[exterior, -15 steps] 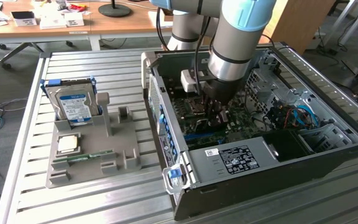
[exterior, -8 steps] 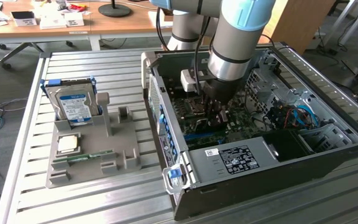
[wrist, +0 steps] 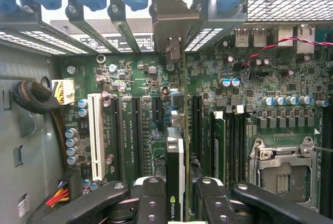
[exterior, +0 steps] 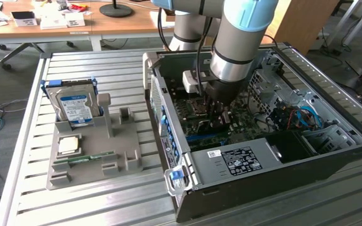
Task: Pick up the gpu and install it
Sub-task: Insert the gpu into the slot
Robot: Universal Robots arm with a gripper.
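Gpu: thin card seen edge-on, green-logo label, silver bracket at far end; stands upright over motherboard, between its black expansion slots.

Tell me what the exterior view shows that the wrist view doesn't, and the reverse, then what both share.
Exterior view alone: the grey fixture tray beside the open computer case, with the hard drive standing in it and a RAM stick standing on its long edge.

Wrist view alone: the white PCI slot, the empty CPU socket, and the gpu held edge-on between the fingers.

Both: the gripper inside the case, over the green motherboard.
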